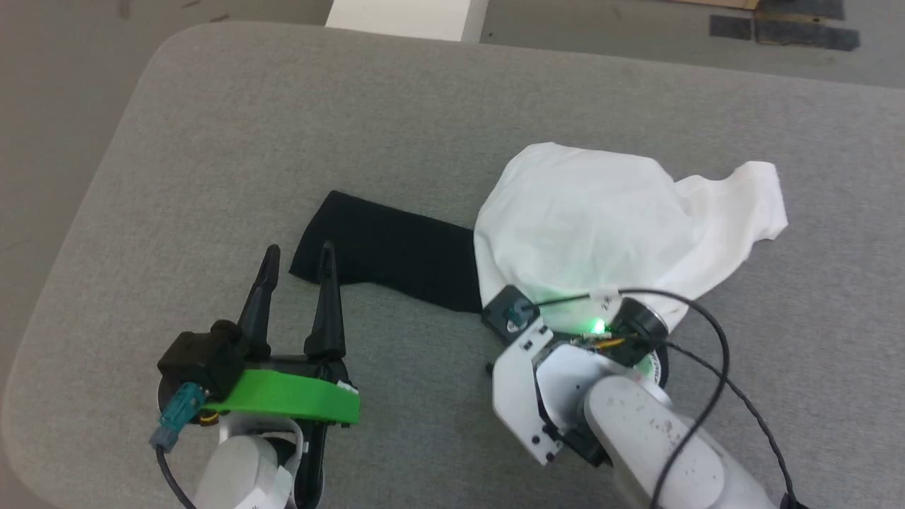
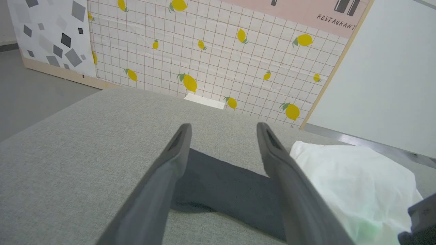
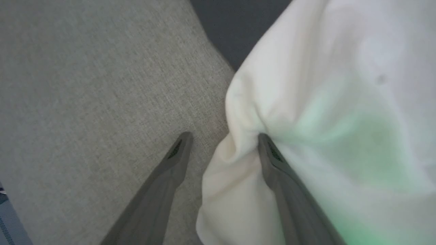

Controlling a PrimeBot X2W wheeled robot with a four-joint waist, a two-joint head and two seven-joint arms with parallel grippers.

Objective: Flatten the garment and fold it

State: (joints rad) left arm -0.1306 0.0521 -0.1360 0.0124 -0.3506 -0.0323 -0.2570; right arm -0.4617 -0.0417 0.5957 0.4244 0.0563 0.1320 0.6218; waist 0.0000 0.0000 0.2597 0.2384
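The grey padded table (image 1: 212, 141) carries the garment (image 1: 587, 219) on its right half. The white body lies bunched in a puffed heap, and one black sleeve (image 1: 389, 254) stretches flat toward the left. The cloth looks light, soft and limp, so it will probably sag and wrinkle; a hem or a seam corner seems the best place to pinch. The left gripper (image 1: 300, 249) is spread wide near the sleeve end and holds nothing. The right gripper (image 3: 223, 136) is spread too, with a white fold lying loose between its fingers.
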